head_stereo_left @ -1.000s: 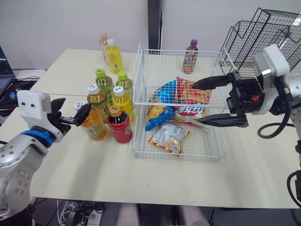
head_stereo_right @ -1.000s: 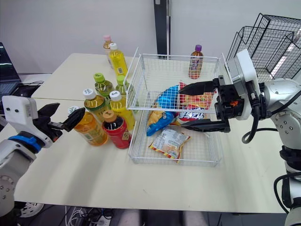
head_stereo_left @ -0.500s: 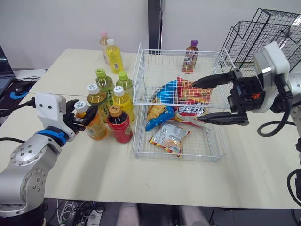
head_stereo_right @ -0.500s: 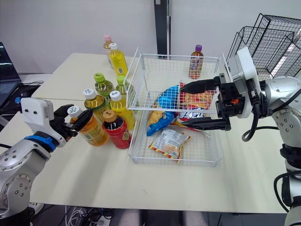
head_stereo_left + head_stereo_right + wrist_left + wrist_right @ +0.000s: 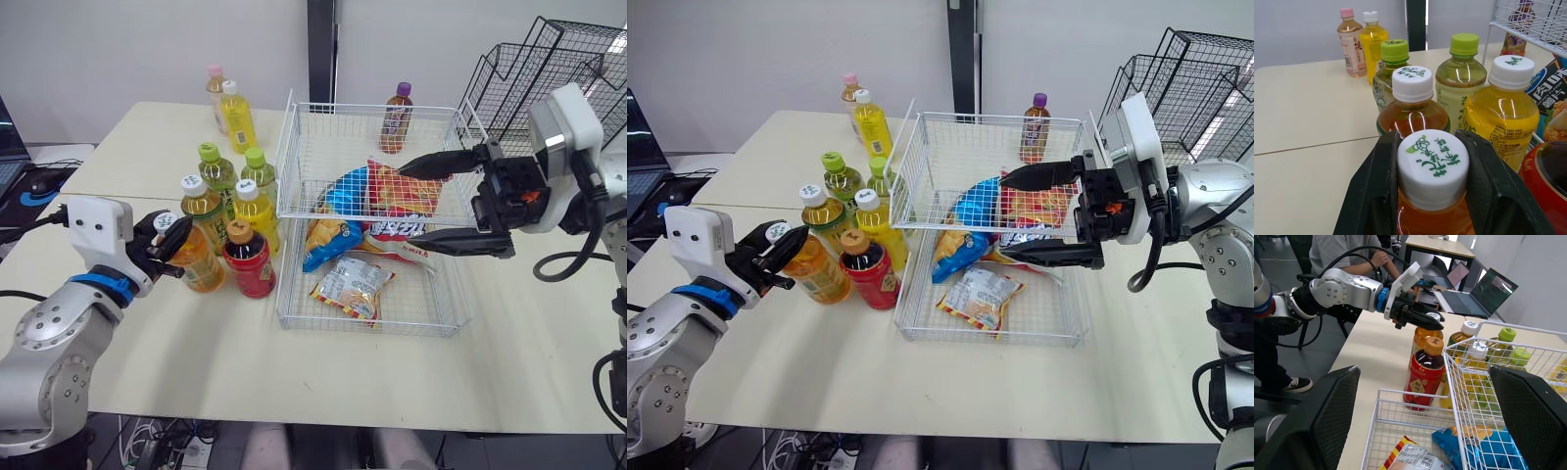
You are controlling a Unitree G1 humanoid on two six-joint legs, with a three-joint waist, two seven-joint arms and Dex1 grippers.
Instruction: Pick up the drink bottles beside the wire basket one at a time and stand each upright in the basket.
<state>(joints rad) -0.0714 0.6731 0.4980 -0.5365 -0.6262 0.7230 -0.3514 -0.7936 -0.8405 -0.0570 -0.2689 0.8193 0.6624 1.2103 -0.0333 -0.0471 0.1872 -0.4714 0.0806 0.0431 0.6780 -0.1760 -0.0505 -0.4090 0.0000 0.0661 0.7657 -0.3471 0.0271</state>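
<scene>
An orange tea bottle (image 5: 199, 262) with a white cap (image 5: 1433, 166) stands at the near left of the bottle cluster beside the wire basket (image 5: 367, 326). My left gripper (image 5: 168, 233) is shut on its cap, with one black finger (image 5: 1374, 196) on each side. Around it stand a red bottle (image 5: 249, 260), a yellow bottle (image 5: 256, 211), an amber bottle (image 5: 202, 201) and two green-capped bottles (image 5: 217, 170). My right gripper (image 5: 407, 204) hangs open over the basket's right half, above the snack packs (image 5: 390, 201). A purple-capped bottle (image 5: 396, 117) stands at the basket's far end.
Two more bottles, pink-capped (image 5: 216, 90) and yellow (image 5: 237, 116), stand further back on the table. Black wire racks (image 5: 549, 69) rise at the back right. The right wrist view shows a seated person (image 5: 1347, 252) and a laptop (image 5: 1484, 293) beyond the table.
My left gripper moved in from the left to the orange bottle and closed around its cap. The right gripper stayed open over the basket, barely shifting.
</scene>
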